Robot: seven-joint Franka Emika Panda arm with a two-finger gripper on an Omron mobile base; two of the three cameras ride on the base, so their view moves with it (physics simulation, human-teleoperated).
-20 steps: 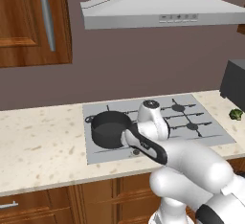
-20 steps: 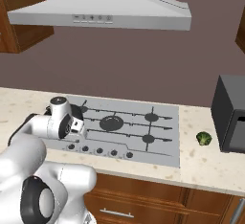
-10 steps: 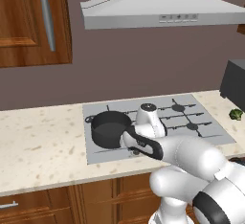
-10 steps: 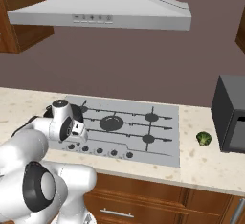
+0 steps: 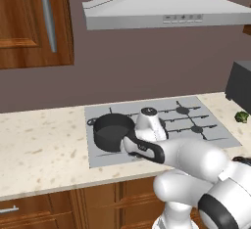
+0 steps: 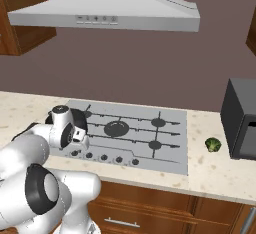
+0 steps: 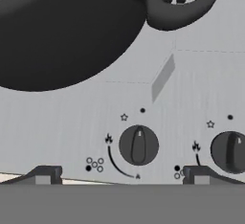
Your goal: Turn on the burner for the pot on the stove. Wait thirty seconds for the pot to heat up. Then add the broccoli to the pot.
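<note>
kitchen counter with the stove [image 6: 165, 143]: gripper [image 7: 119, 173] spread wide, holding nothing, straddling the knob [image 7: 138, 145] at lower centre under the pot [image 7: 57, 27], so i'd guess it could slip or twist the neighbouring knob [image 7: 229, 151]

Around your work area: the fixed kitchen fittings.
You have a speckled beige stone counter [image 5: 44, 154] running the width of both base views, with brown wooden cabinet fronts [image 6: 150, 210] below it; a slim metal drawer handle [image 6: 121, 223] shows on one of these. Above, a silver-grey metal range hood [image 6: 105, 14] hangs against the dull mauve-brown wall [image 5: 137, 66], with a small row of buttons on its front edge. At upper left you see a brown wooden wall cabinet [image 5: 34, 22] with a long vertical silver bar handle [image 5: 47, 17]. A dark grey boxy appliance [image 6: 241, 119] sits on the counter at the far right.
</note>
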